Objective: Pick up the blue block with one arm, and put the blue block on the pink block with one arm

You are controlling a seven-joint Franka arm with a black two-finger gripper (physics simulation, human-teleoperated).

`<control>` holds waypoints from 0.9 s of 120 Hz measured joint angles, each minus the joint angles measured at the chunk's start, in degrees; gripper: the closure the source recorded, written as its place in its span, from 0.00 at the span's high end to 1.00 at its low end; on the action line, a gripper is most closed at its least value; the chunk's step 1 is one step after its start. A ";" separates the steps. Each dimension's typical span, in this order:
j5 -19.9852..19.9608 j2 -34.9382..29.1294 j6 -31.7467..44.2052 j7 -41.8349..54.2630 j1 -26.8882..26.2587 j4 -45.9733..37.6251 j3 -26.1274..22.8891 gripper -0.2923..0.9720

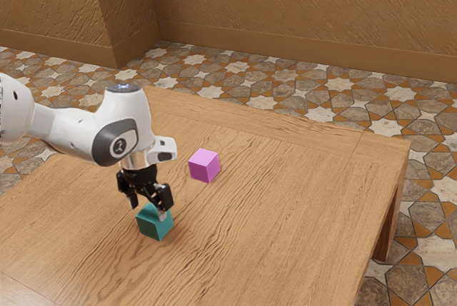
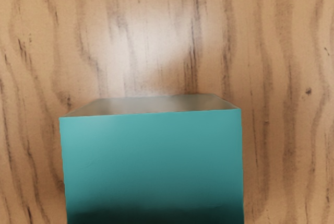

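Note:
The blue block point(image 1: 155, 223), teal in colour, rests on the wooden table point(image 1: 285, 192) near its front. My gripper point(image 1: 148, 209) hangs directly over it, open, with the fingertips point(image 1: 163, 214) down at the block's top edges, one on each side. The wrist view has the blue block point(image 2: 151, 161) large and close beneath the hand, sitting flat on the wood. The pink block point(image 1: 204, 165) stands on the table a short way behind the blue one, toward the exterior view's right, apart from the gripper.
The table's right edge point(image 1: 400, 177) drops to a patterned tile floor. Bare wood spreads from the two blocks toward the exterior view's right. My white arm point(image 1: 86, 135) comes in from the exterior view's left.

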 joint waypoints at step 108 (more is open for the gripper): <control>-0.14 3.54 0.73 0.01 0.09 0.98 0.09 0.60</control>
